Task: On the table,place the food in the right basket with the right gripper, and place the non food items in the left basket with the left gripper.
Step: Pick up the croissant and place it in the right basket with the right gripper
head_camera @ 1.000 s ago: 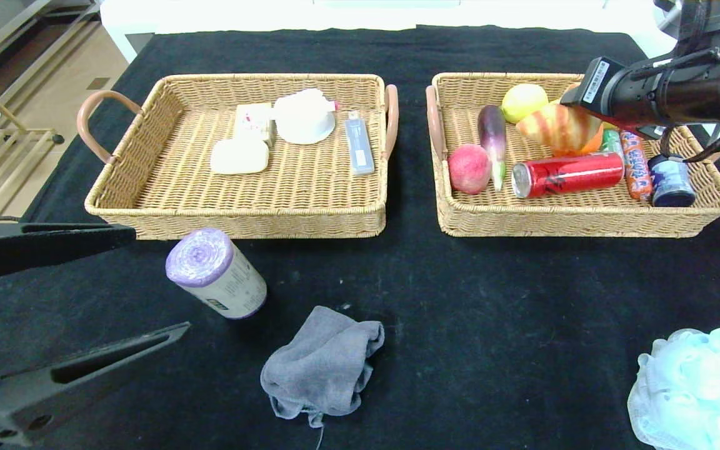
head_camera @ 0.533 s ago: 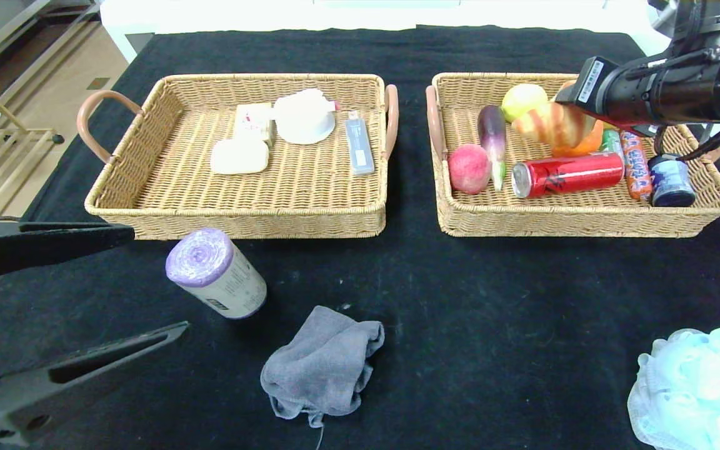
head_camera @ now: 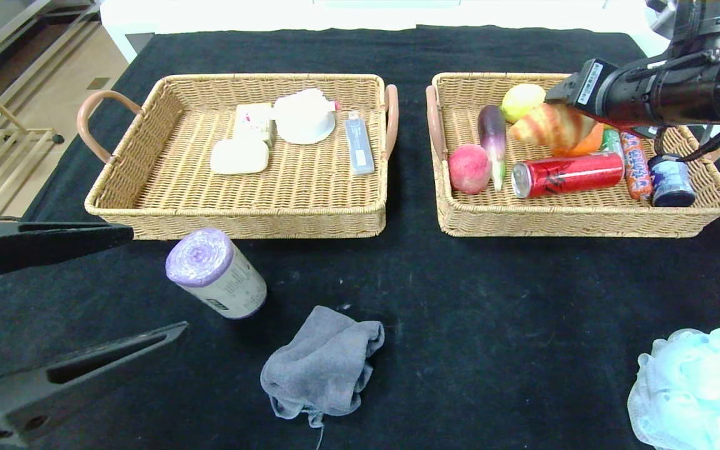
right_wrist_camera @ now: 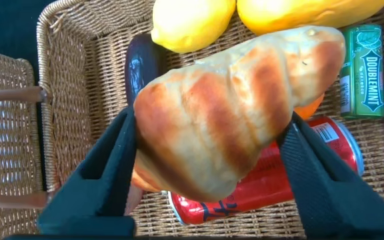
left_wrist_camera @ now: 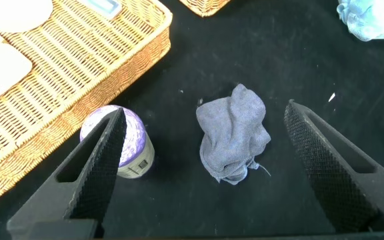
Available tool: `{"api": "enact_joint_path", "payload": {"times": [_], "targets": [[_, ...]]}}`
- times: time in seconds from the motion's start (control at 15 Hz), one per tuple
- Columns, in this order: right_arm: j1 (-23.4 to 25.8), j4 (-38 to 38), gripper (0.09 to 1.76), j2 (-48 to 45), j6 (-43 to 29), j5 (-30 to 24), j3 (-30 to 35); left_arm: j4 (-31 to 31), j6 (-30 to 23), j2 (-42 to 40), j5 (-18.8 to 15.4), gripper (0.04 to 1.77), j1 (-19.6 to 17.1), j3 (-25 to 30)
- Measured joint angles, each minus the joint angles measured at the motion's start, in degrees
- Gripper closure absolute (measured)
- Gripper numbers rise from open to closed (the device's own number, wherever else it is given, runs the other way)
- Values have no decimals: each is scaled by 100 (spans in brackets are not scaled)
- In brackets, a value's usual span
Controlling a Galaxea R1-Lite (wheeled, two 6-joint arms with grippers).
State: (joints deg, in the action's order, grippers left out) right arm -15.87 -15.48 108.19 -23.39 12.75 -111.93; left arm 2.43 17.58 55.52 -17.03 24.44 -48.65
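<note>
My right gripper (right_wrist_camera: 211,120) hangs over the right basket (head_camera: 585,226) with a golden croissant (right_wrist_camera: 239,113) between its wide-open fingers; the croissant leans on one finger and sits just above the red can (head_camera: 569,174). In the head view the croissant (head_camera: 550,125) pokes out from under that arm. My left gripper (head_camera: 157,278) hovers open at the near left, above a purple roll (head_camera: 216,273) and a grey cloth (left_wrist_camera: 235,133). The roll (left_wrist_camera: 129,143) sits beside one left finger, untouched. The left basket (head_camera: 235,224) holds soap, a white cup and a small blue box.
The right basket also holds a peach (head_camera: 469,167), an eggplant (head_camera: 492,131), a lemon (head_camera: 522,100), a sausage stick (head_camera: 636,164) and a blue tin (head_camera: 670,181). A pale blue bath pouf (head_camera: 697,387) lies at the near right edge.
The right gripper's fingers have spread and the croissant has tipped flatter and sunk a little toward the basket. The left arm has stayed still.
</note>
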Motion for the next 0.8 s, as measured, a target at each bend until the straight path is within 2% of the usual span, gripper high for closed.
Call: {"api": "enact_joint_path", "payload": {"times": [0.27, 0.8], "targets": [[0, -20, 31, -1, 7, 0, 6, 0, -2, 0, -2, 9, 0, 4], [-6, -56, 20, -23, 33, 1, 6, 5, 0, -4, -6, 9, 0, 4]]}}
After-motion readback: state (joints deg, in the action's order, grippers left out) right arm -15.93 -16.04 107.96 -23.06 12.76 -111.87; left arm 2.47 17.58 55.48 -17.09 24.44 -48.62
